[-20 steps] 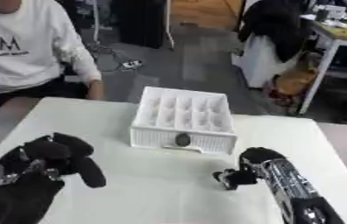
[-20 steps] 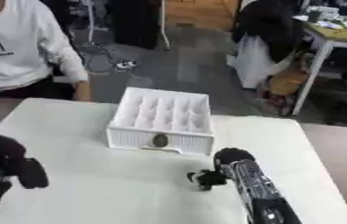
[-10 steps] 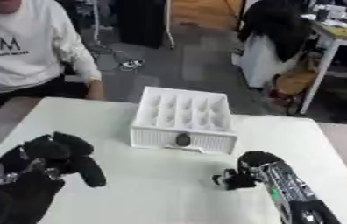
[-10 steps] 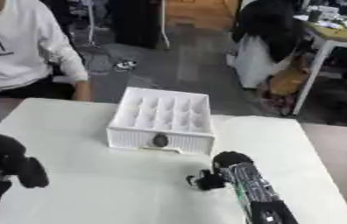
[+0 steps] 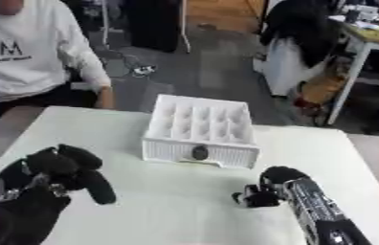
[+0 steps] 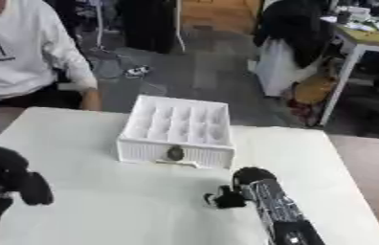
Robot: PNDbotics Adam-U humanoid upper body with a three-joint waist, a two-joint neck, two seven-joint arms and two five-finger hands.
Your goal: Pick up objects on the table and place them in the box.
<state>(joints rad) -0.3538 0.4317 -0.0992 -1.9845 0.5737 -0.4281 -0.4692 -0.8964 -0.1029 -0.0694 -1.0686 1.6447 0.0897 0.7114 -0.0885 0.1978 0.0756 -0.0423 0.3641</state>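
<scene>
your box point(image 5: 199, 125) sits toward the far edge of the table point(image 5: 176, 206), about midway across. it's a white tray split into a grid of small cells, open side up, long axis running from left to right, slightly skewed so the far side leans to your right. the near wall is ribbed, with a small dark oval spot point(image 5: 199, 152) on its middle; can't tell what that is.

your right hand point(image 5: 264, 193) is down on the tabletop near the right edge, nearer to you than the box and just off its near right corner, not touching it. fingers are curled in over something small and dark at the fingertips; can't make out whether that's an object or part of the hand, so can't tell if it's gripping anything.

your left hand point(image 5: 63, 168) is near the left edge of the tabletop, well apart from the box, fingers spread and mostly open with nothing visible in it, one finger hanging down toward the near edge.
</scene>
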